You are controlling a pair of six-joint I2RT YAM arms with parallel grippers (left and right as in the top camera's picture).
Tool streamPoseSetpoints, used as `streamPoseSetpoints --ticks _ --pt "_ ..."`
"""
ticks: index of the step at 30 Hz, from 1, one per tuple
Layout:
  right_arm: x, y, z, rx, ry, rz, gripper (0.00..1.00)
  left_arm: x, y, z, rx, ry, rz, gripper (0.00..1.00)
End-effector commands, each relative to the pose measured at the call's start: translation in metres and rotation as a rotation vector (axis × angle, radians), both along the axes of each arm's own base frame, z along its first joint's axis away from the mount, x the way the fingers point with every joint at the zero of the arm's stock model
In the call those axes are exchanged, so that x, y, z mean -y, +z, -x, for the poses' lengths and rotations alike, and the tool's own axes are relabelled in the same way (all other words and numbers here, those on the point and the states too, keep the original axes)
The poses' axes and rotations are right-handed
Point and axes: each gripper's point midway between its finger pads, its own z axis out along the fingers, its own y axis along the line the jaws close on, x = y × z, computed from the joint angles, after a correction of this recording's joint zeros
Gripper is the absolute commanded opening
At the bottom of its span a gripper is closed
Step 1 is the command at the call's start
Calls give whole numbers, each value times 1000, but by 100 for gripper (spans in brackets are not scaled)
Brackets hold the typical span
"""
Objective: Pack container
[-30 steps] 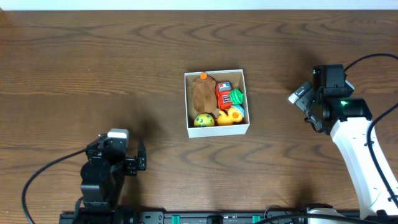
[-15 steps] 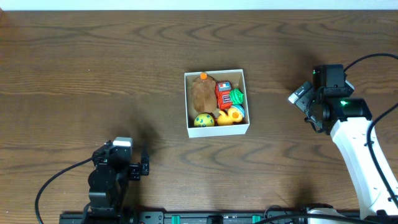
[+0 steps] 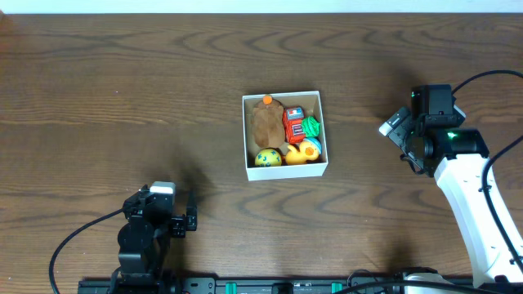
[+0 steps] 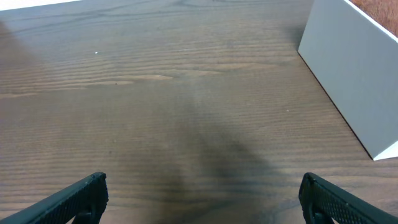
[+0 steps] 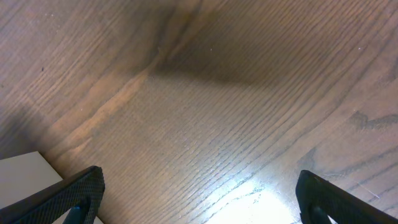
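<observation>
The container (image 3: 283, 171), a small square white box, sits at the table's middle. It holds a brown plush with an orange tip (image 3: 265, 122), a red toy (image 3: 292, 125), a green toy (image 3: 311, 126), a yellow duck-like toy (image 3: 302, 152) and a yellow-green ball (image 3: 267, 158). Its white outer wall shows at the right of the left wrist view (image 4: 348, 74), and a corner shows in the right wrist view (image 5: 25, 177). My left gripper (image 4: 202, 198) is open and empty at the front left (image 3: 187, 220). My right gripper (image 5: 199, 196) is open and empty, right of the box (image 3: 394, 126).
The brown wooden table (image 3: 122, 106) fills the view, with a pale strip along its far edge (image 3: 261, 6). Black cables run by both arm bases (image 3: 69, 237). The right arm's white link (image 3: 478, 212) lies along the right side.
My left arm has drawn back toward the front edge and settled low at the front left. The right arm and the box have not moved.
</observation>
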Motion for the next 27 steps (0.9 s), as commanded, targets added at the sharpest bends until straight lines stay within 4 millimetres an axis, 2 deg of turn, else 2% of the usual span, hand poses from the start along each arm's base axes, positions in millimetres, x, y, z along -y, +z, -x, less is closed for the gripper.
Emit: streamPoseSetpoints --ticks 1,20,23,27 --pt "3 7 -3 18 -2 9 99 0 -3 0 -5 4 10 98" --pt "4 7 -2 17 -3 16 99 0 -3 0 -5 4 10 98" --pt "32 14 2 16 -70 150 99 0 -3 0 -5 4 10 98" --pt "36 34 14 58 -86 170 99 0 -3 0 -5 4 10 98"
